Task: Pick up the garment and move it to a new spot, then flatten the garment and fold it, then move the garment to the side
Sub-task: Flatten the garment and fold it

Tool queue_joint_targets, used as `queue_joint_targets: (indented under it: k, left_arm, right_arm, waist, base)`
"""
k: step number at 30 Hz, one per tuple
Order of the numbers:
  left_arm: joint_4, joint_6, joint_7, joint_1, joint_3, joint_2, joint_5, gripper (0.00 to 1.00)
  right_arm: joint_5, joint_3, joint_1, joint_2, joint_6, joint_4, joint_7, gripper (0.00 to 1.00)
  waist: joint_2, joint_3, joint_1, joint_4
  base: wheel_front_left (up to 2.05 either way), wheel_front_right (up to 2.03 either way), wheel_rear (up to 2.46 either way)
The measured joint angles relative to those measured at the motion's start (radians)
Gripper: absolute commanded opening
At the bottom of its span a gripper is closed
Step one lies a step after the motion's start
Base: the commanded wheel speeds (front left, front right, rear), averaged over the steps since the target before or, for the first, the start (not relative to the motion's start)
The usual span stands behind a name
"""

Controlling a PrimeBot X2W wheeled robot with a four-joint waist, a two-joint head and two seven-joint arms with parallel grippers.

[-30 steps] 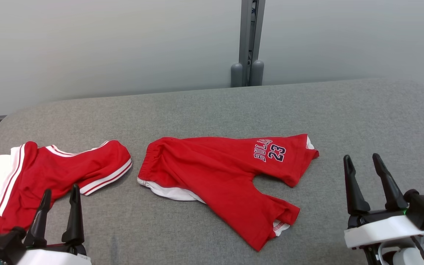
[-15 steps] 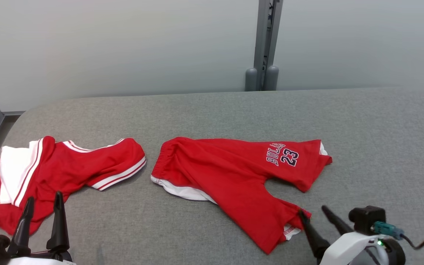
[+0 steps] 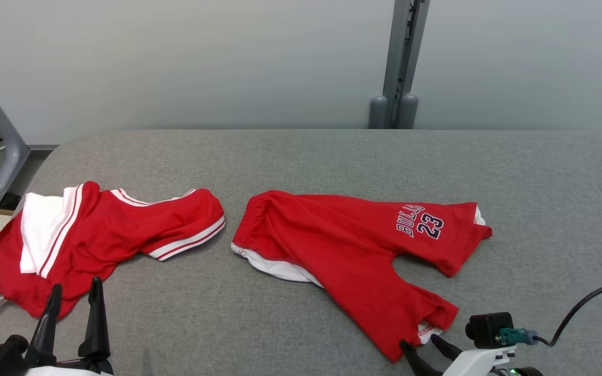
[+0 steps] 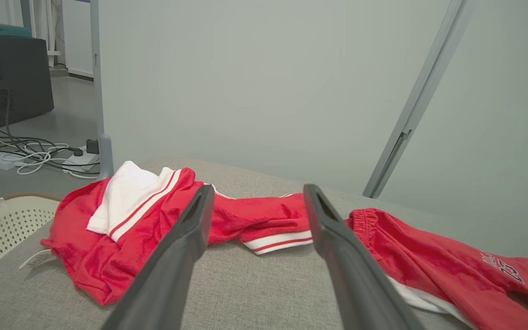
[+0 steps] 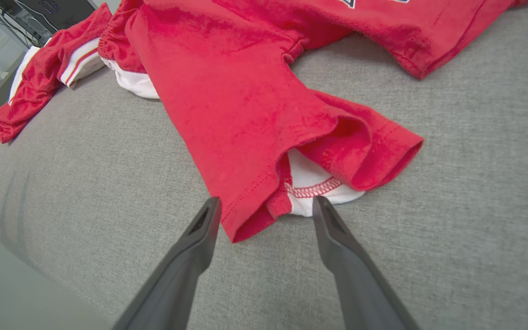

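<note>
grey fabric table carries red shorts beside a crumpled red jersey.

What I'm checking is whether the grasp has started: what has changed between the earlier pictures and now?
The right gripper has come down from its raised pose to the near leg hem of the red shorts. Its fingers are open on either side of the hem and not closed on it. The head camera swung, so the scene's shift is no move of things. The shorts and the red-and-white garment lie as before. The left gripper stays open and empty.
</note>
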Motion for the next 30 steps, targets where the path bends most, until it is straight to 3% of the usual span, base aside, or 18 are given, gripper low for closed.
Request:
queue_joint_targets:
  k: [12, 13, 14, 15, 16, 30]
  left_arm:
    - [0.029, -0.004, 0.000, -0.006, -0.007, 0.002, -0.004, 1.00]
    - [0.029, -0.004, 0.000, -0.006, -0.007, 0.002, -0.004, 1.00]
    - [0.030, -0.004, 0.000, -0.007, -0.007, 0.003, -0.006, 1.00]
    - [0.032, -0.004, 0.000, -0.008, -0.008, 0.003, -0.007, 1.00]
    - [0.033, -0.004, 0.000, -0.008, -0.008, 0.003, -0.007, 1.00]
    - [0.041, -0.005, 0.000, -0.010, -0.011, 0.007, -0.010, 1.00]
  right_arm:
    - [0.010, -0.002, -0.073, 0.018, 0.000, 0.166, -0.090, 1.00]
    - [0.010, -0.002, -0.073, 0.018, 0.000, 0.166, -0.090, 0.87]
    - [0.010, -0.002, -0.081, 0.019, 0.000, 0.174, -0.107, 0.37]
    - [0.010, 0.000, -0.096, 0.021, 0.000, 0.192, -0.140, 0.05]
    - [0.010, 0.002, -0.103, 0.021, 0.000, 0.199, -0.154, 0.00]
    - [0.040, 0.020, -0.216, 0.004, 0.000, 0.199, -0.282, 0.00]
  waist:
    - [0.0000, -0.002, 0.0000, 0.047]
    - [0.0000, -0.002, 0.0000, 0.047]
    - [0.0000, -0.003, 0.0000, 0.050]
    - [0.0000, -0.004, 0.0000, 0.055]
    - [0.0000, -0.005, 0.0000, 0.057]
    - [0.0000, -0.002, 0.0000, 0.051]
  base:
    - [0.00, 0.00, 0.00]
    - [0.00, 0.00, 0.00]
    - [0.00, 0.00, 0.00]
    - [0.00, 0.00, 0.00]
    - [0.00, 0.00, 0.00]
    - [0.00, 0.00, 0.00]
